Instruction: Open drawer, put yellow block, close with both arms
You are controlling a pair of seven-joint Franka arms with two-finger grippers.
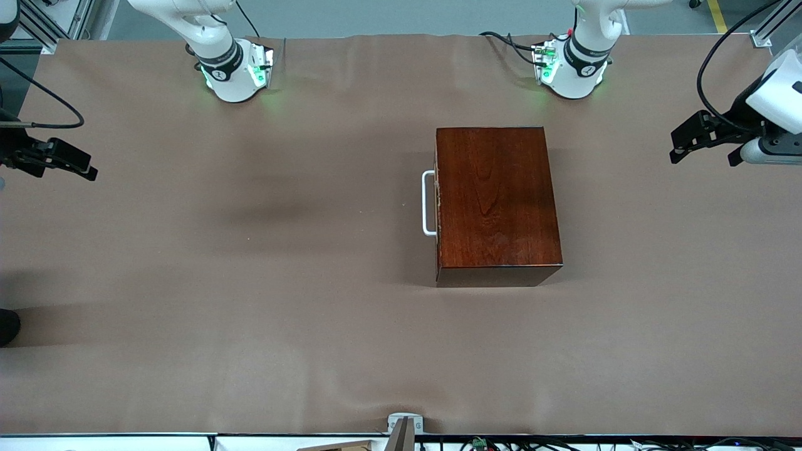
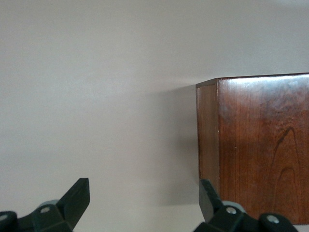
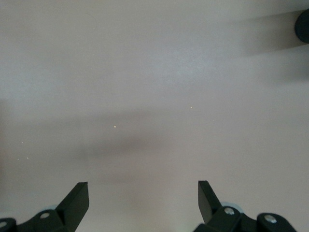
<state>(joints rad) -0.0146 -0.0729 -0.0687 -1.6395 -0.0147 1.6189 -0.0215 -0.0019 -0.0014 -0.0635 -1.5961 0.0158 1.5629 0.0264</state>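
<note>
The dark red-brown wooden box (image 1: 495, 194) stands in the middle of the table, toward the left arm's end. Its drawer is shut, and the white bar handle (image 1: 428, 203) faces the right arm's end. No yellow block is in view. My left gripper (image 1: 705, 156) hangs open over the table's edge at the left arm's end, well apart from the box. In the left wrist view it (image 2: 145, 186) is empty, with a corner of the box (image 2: 260, 150) ahead. My right gripper (image 1: 78, 166) hangs over the right arm's end; in its wrist view it (image 3: 142, 187) is open over bare table.
The brown table cover (image 1: 250, 282) stretches wide around the box. Both arm bases (image 1: 238, 72) (image 1: 573, 69) stand along the edge farthest from the front camera. A dark object (image 1: 7, 326) sits at the table's edge at the right arm's end. Cables (image 1: 501, 443) run along the nearest edge.
</note>
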